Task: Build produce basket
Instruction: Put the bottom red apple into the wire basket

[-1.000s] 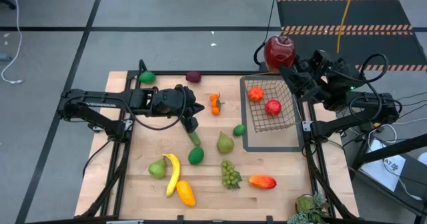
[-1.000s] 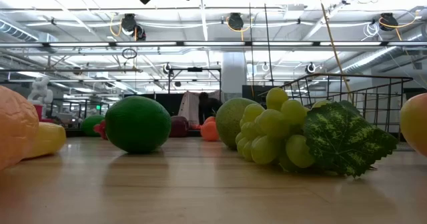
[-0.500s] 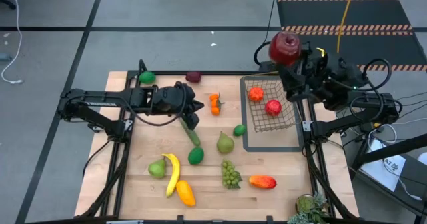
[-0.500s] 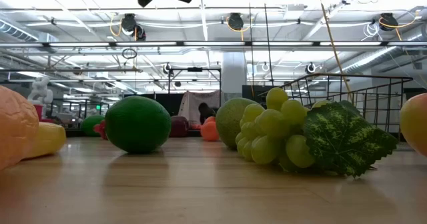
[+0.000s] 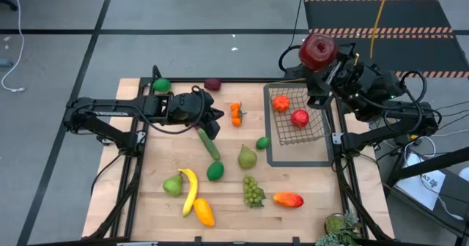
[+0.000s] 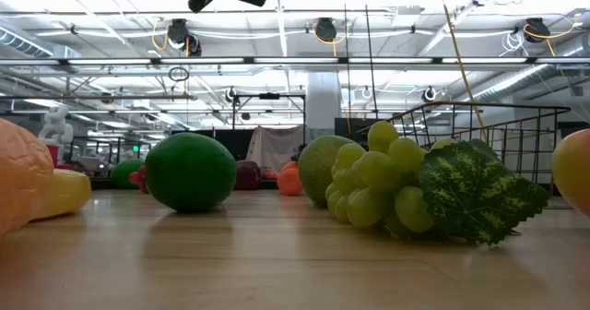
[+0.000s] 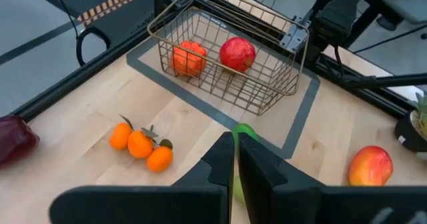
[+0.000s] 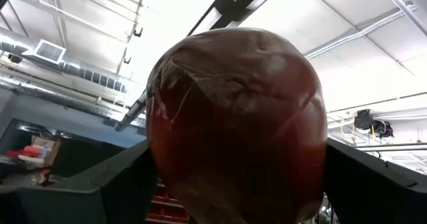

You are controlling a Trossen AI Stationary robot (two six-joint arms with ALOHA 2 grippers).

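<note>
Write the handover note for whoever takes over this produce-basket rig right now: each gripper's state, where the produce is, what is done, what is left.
Right gripper: shut on a dark red apple, raised at the basket's far edge.
Left gripper: shut, empty, over the table's middle, by the cucumber.
Done: a red apple and an orange-red fruit lie in the basket.
Left: drop the held apple in, then gather the oranges, lime, pear, green grapes, mango, banana and the rest on the table.

High view looks straight down on the counter (image 5: 146, 209); low view sits at counter level, close behind the grapes (image 6: 387, 185). Left wrist view shares the basket (image 7: 227, 61) with the high view; right wrist view faces the ceiling.
</note>
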